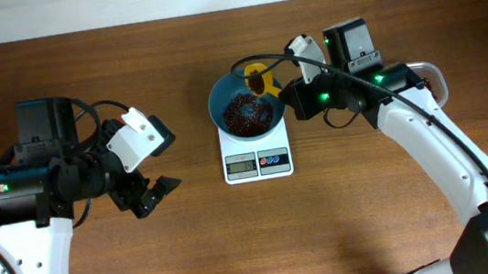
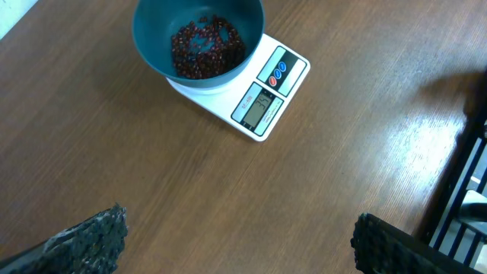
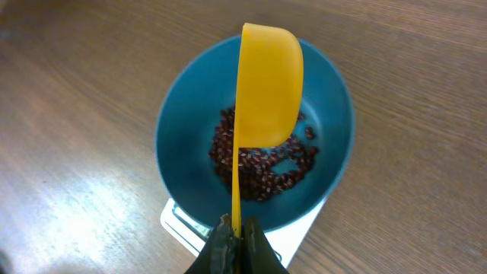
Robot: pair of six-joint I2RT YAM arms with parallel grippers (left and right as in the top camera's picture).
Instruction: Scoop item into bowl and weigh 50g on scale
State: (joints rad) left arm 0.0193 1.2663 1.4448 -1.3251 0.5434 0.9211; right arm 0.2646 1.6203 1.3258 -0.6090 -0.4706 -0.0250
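The right end effector (image 3: 236,242) is clamping the thin handle of a yellow scoop (image 3: 268,84), its fingers pressed tight on either side of the handle. The scoop is reaching straight out ahead of this end effector, turned on its edge, and its cup is hanging over the teal-blue bowl (image 3: 171,129). Directly beneath the cup, the red-brown beans (image 3: 259,167) are lying in a loose heap across the bottom of the bowl. The bowl is sitting on the white scale (image 3: 176,222), a corner of which is showing just below the fingertips in the right wrist view.

The left end effector (image 1: 168,161) is hovering over the bare wooden surface (image 1: 373,214), well apart from the scale (image 1: 258,161) and off to its side. Its fingers (image 2: 91,236) are spread wide and gripping nothing. Ahead of this end effector, in the left wrist view, the bowl (image 2: 152,38) is covering most of the scale platform, with the beans (image 2: 205,46) gathered at its centre. The front strip of the scale (image 2: 285,91) is facing this end effector, the grey display (image 2: 262,106) sitting beside the red and blue buttons (image 2: 274,72). The display is showing digits, but they are too small to read with confidence.
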